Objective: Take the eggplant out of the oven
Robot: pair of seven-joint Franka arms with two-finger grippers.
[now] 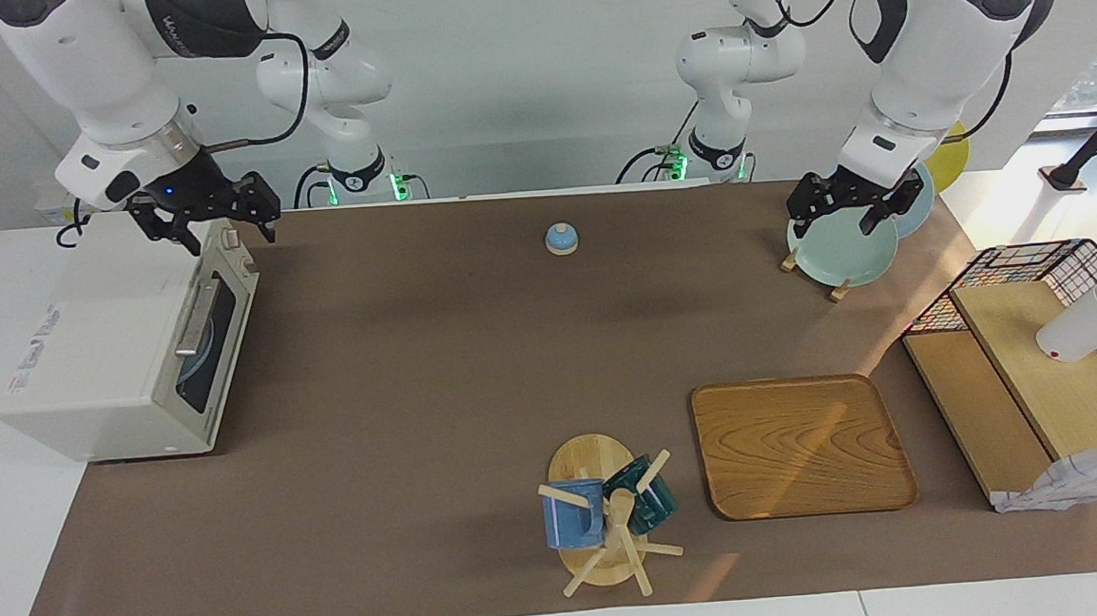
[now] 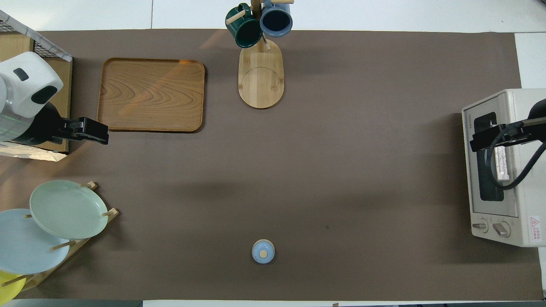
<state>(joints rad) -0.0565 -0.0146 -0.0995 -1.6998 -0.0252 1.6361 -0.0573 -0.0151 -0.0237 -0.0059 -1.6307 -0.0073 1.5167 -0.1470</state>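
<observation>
The white oven stands at the right arm's end of the table. Its dark glass door is closed, with the silver handle across it. The eggplant is hidden; through the glass only a bluish round shape shows. My right gripper hangs open just above the oven's door side, holding nothing. My left gripper waits open and empty near the plate rack at the left arm's end.
A wooden tray and a mug tree with two mugs lie far from the robots. A small blue knobbed lid sits near the robots at mid-table. A wire basket on a wooden stand borders the left arm's end.
</observation>
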